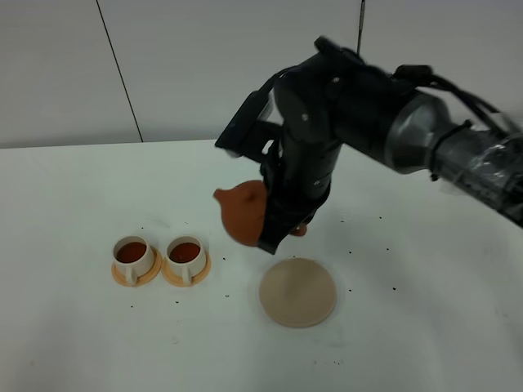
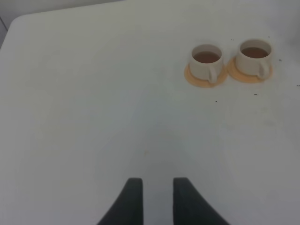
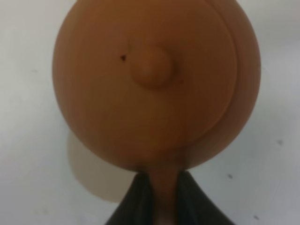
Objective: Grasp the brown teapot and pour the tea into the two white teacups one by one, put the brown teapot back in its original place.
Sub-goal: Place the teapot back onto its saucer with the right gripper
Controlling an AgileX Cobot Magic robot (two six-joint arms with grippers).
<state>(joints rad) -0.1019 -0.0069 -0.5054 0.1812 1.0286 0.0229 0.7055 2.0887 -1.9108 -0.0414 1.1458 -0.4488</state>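
My right gripper (image 3: 157, 190) was clenched on the brown teapot (image 1: 245, 211) handle, held aloft upper-left of the beige coaster (image 1: 298, 291), seemingly not over it; left gripper (image 2: 153, 197) released, idle.

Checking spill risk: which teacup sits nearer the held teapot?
The right-hand teacup in the high view, closer to the brown teapot than its twin.
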